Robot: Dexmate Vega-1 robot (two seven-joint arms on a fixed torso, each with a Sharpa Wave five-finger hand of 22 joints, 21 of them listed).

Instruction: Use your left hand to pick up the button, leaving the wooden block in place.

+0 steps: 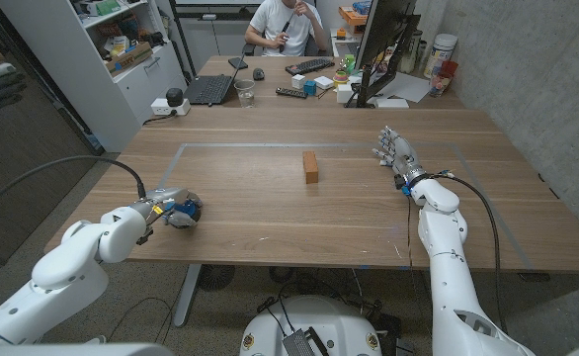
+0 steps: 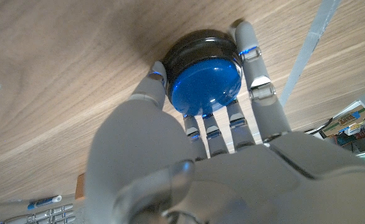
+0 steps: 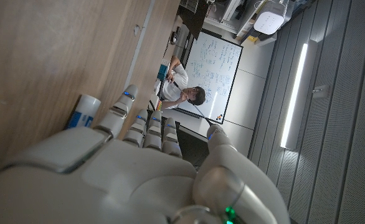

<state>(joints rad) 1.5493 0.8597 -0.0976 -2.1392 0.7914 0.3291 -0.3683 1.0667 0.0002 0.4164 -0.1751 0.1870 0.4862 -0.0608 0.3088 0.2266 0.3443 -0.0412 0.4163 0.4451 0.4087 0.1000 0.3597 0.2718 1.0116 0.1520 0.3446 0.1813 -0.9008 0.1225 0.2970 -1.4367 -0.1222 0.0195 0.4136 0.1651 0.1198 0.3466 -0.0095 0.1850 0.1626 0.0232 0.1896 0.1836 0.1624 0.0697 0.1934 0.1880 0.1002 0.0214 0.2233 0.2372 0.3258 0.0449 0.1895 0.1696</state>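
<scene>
The button (image 1: 182,209), a blue dome on a black base, lies near the table's left front edge. My left hand (image 1: 171,212) is curled around it. In the left wrist view the fingers (image 2: 255,68) and thumb press on opposite sides of the button (image 2: 206,78), whose base is against the wood. The wooden block (image 1: 311,166), small and lying flat, is in the middle of the table, far from my left hand. My right hand (image 1: 396,153) stands at the table's right side with fingers apart and holds nothing; its back is seen in the right wrist view (image 3: 126,168).
A pale tape outline (image 1: 270,145) marks a rectangle on the table. Behind it stands a second desk (image 1: 270,107) with a laptop (image 1: 210,89), a keyboard (image 1: 310,66), a monitor (image 1: 383,40) and a seated person (image 1: 285,25). A shelf unit (image 1: 122,49) stands at the far left.
</scene>
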